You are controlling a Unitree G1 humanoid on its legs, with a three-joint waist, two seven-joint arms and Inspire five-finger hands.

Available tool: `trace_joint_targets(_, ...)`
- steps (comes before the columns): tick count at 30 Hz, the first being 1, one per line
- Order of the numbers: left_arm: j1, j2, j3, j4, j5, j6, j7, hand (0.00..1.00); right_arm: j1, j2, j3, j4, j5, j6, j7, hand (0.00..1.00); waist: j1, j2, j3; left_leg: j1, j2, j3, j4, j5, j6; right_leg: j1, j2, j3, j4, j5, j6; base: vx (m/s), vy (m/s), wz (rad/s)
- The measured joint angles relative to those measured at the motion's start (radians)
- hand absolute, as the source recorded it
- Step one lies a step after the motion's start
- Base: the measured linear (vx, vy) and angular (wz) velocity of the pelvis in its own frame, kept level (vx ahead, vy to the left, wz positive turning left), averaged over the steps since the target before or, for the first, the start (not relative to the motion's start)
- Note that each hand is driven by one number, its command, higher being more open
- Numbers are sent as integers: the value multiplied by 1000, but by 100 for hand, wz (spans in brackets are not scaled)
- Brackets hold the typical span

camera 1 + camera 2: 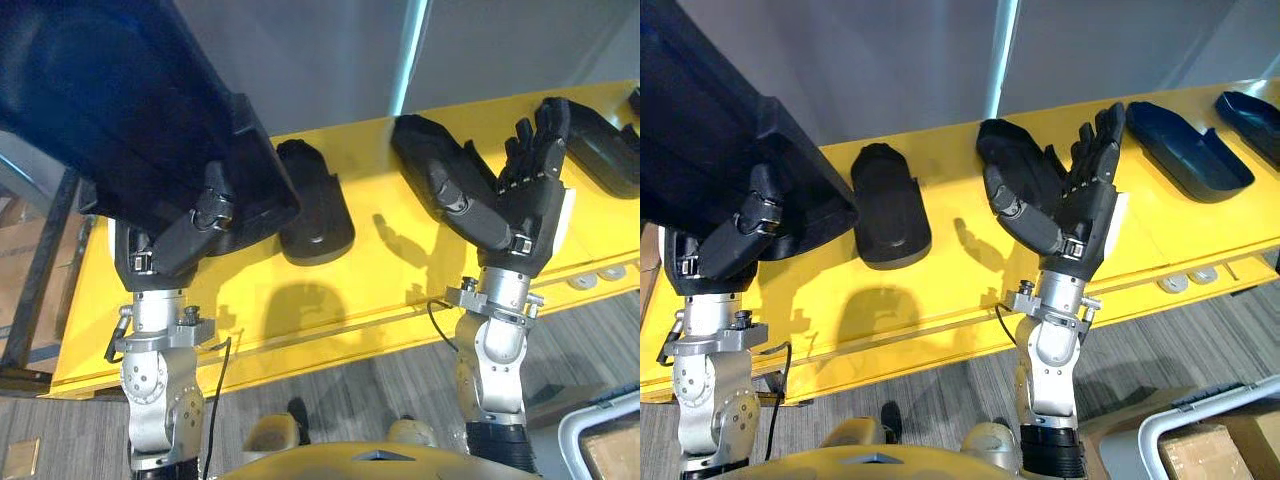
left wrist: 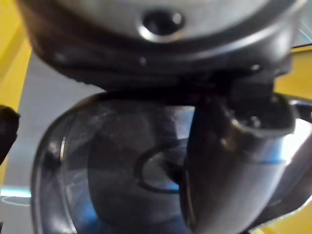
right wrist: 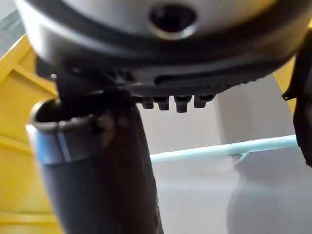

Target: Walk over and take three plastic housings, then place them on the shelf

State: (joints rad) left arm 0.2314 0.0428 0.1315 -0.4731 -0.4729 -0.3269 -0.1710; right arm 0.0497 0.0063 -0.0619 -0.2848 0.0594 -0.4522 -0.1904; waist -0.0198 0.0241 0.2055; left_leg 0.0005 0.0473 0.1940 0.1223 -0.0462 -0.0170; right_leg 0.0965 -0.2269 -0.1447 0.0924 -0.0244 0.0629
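Holding one housing in the left hand, right hand empty

**Left eye view.** The left hand [image 1: 170, 245] grips the held housing [image 1: 110, 110], a large black plastic shell raised clear of the yellow surface [image 1: 400, 290]. Its thumb is curled over the shell's lower edge. The right hand [image 1: 520, 200] stands upright with fingers straight and spread, carrying nothing. A second housing [image 1: 425, 155] lies on the surface just behind its palm, partly covered by it. A third housing [image 1: 315, 210] lies between the two hands, just beside the left hand.

**Right eye view.** A further housing [image 1: 1185, 140] lies on the surface beyond the right hand's outer side, apart from it.

**Left wrist view.** The thumb [image 2: 229, 161] bears against the concave inside of the held housing.

**Right wrist view.** Nothing lies between the straight thumb [image 3: 97, 165] and the fingers.

**Status.** One pickup appears done. It cannot be told whether the held piece is single or stacked. On that reading, two pickups and the placing are left.
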Motion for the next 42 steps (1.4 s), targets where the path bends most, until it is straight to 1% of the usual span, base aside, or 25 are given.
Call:
trace_joint_targets(1,8,-7,-17,0,-7,0,-1,0,5,-1,-12,-10,6,-1,3,100,0,-1,0,7,0,1,-25,15,-10,3,6,-8,-13,-3,5,-61,-109,-5)
trace_joint_targets(3,16,-8,-41,0,-19,0,-3,0,18,-1,-28,-20,18,-1,15,100,-1,-8,-3,16,2,5,-64,40,-23,3,10,-18,-25,-19,29,-66,-110,-5)
trace_joint_targets(4,18,-11,-57,0,-30,0,1,0,21,-2,-34,-24,40,-1,18,100,-5,-10,-2,28,7,8,-93,56,-35,3,15,-20,-28,-31,48,-75,-129,-4)
trace_joint_targets(7,43,-25,-68,0,-25,0,9,0,48,-3,-42,-24,125,-2,55,100,-10,-7,-4,42,36,-3,-97,69,-51,15,44,-26,-27,-33,45,-44,-96,-3)
trace_joint_targets(9,58,-38,-66,0,-23,0,16,0,57,-4,-48,-24,137,-3,64,100,-10,-6,-4,37,49,-9,-79,66,-55,20,52,-33,-23,-36,42,-35,-86,9)
trace_joint_targets(11,75,-47,-54,0,-23,0,22,0,56,-5,-46,-24,142,-15,78,100,-9,-7,-4,19,69,-16,-47,65,-53,29,54,-52,-18,-39,37,-50,-44,21)
trace_joint_targets(13,83,-47,-53,2,4,0,31,0,50,-6,-46,-24,143,-19,83,100,-8,-6,-4,6,68,-34,-18,61,-44,29,51,-61,3,-54,36,-68,-29,24)
trace_joint_targets(15,84,-46,-26,6,56,0,39,0,38,-16,-46,-24,144,-23,89,100,-10,-5,-5,9,48,-61,-4,56,-35,14,30,-69,60,-98,39,-130,4,24)
trace_joint_targets(17,84,-45,-4,6,64,-6,41,0,12,-28,-44,-24,145,-38,89,100,-9,6,-13,13,28,-49,-23,50,-26,-5,3,-69,94,-114,52,-92,75,6)
trace_joint_targets(19,83,-44,23,5,93,-24,51,0,-10,-41,-45,-24,144,-52,75,100,-9,19,-21,25,-1,-29,-52,63,-19,-8,-26,-66,98,-105,64,-22,122,-1)
trace_joint_targets(21,73,-31,61,2,125,-39,56,0,-11,-26,-43,-24,144,-57,53,100,-10,22,-23,26,-38,-24,-57,72,-9,0,-56,-63,91,-76,105,25,129,4)
trace_joint_targets(23,52,-19,81,2,157,-39,55,0,-10,2,-43,-24,144,-57,38,100,-9,20,-22,26,-57,-28,-75,81,5,13,-69,-69,61,-50,111,-2,128,14)
trace_joint_targets(24,41,-8,85,1,168,-39,47,0,-9,15,-35,-24,142,-57,28,100,-6,21,-22,34,-63,-31,-114,90,5,13,-69,-68,53,-30,102,-26,113,14)
trace_joint_targets(25,38,1,85,1,167,-39,39,0,-7,20,-29,-24,141,-57,26,100,-5,21,-22,46,-64,-34,-143,99,13,12,-67,-66,52,-24,96,-39,84,15)
trace_joint_targets(26,34,21,83,0,167,-39,21,0,-2,32,-15,-24,121,-57,19,100,-9,18,-23,65,-62,-35,-198,119,14,10,-56,-47,52,-19,80,-29,52,15)
trace_joint_targets(27,33,29,81,0,167,-39,13,0,1,35,-5,-24,105,-57,12,100,-11,17,-24,72,-59,-37,-212,125,15,9,-46,-25,50,-26,63,-15,38,30)
trace_joint_targets(28,30,48,77,-1,165,-37,-5,0,12,37,19,-25,76,-56,-1,100,-12,2,-33,58,-51,-41,-212,127,14,9,-18,16,38,-52,24,9,-1,22)
trace_joint_targets(29,30,54,77,-2,165,-37,-10,0,13,36,31,-25,64,-55,-4,100,-8,-8,-38,51,-51,-40,-212,128,13,10,-16,7,25,-61,11,18,-25,15)
trace_joint_targets(30,30,56,78,-3,164,-36,-11,0,12,37,47,-26,61,-54,-4,100,-3,-19,-45,42,-50,-33,-212,137,5,9,-16,3,3,-67,21,15,-70,-6)
trace_joint_targets(31,30,48,77,-3,159,-16,-7,0,15,37,62,-26,38,-52,-2,100,-1,-23,-47,39,-40,-20,-212,147,0,9,-10,0,-10,-49,55,3,-67,-12)
trace_joint_targets(32,33,43,77,-3,156,-7,-6,0,16,37,64,-26,30,-49,-2,100,0,-23,-47,41,-36,-12,-212,150,-3,9,-8,1,-12,-43,64,3,-67,-18)
trace_joint_targets(34,45,3,66,-3,112,27,0,0,19,38,59,-26,24,-34,2,100,-2,-26,-49,43,-16,10,-212,157,-12,9,8,9,-32,-25,86,11,-53,-27)
trace_joint_targets(36,59,-34,56,-3,85,43,7,0,30,38,55,-26,26,-31,10,100,-4,-28,-51,45,-1,28,-212,150,-24,8,22,11,-47,-11,81,4,-46,-28)
trace_joint_targets(39,95,-74,7,1,8,48,25,0,80,41,32,-43,30,-12,37,100,-9,-46,-62,56,33,75,-212,136,-37,6,41,13,-64,2,69,2,-38,-33)
trace_joint_targets(42,94,-83,-23,5,8,48,27,0,104,41,9,-46,93,-8,86,100,-15,-57,-69,71,52,97,-212,132,-44,10,57,9,-64,5,65,-11,-31,-22)
